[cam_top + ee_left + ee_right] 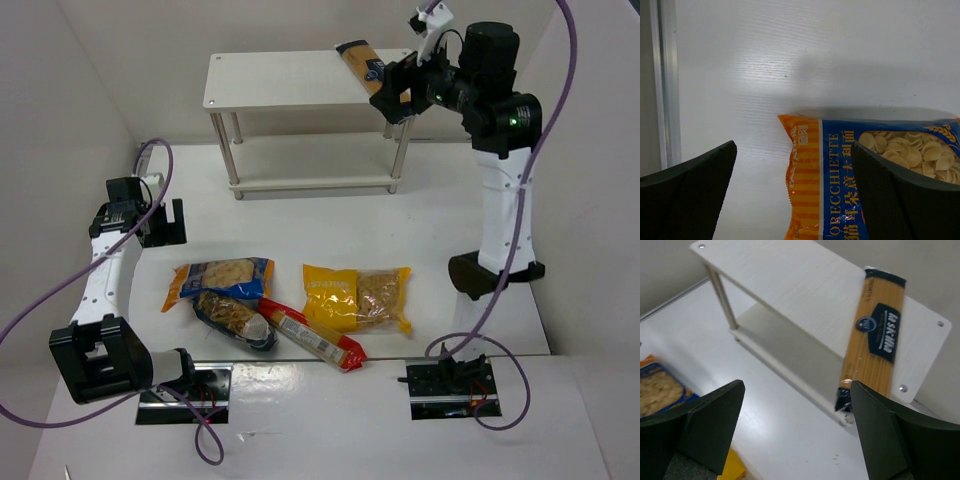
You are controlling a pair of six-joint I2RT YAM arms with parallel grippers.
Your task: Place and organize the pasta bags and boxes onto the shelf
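Note:
The white two-tier shelf (290, 85) stands at the back of the table. A long orange-tan spaghetti pack (360, 62) with a dark label lies across the right end of its top board, with the near end hanging over the front edge. My right gripper (392, 100) hovers open just in front of that end, holding nothing. In the right wrist view the spaghetti pack (877, 340) lies beyond the right gripper (797, 385). My left gripper (165, 230) stands open at the left. In its wrist view the blue-orange bag (865, 190) lies below the open left gripper (793, 150).
On the table lie the blue-orange bag (220, 275), a clear dark-blue bag (235, 318), a long red-yellow pack (315, 335) and a yellow windowed bag (358, 297). The shelf's lower board (310, 160) is bare. White walls close in both sides.

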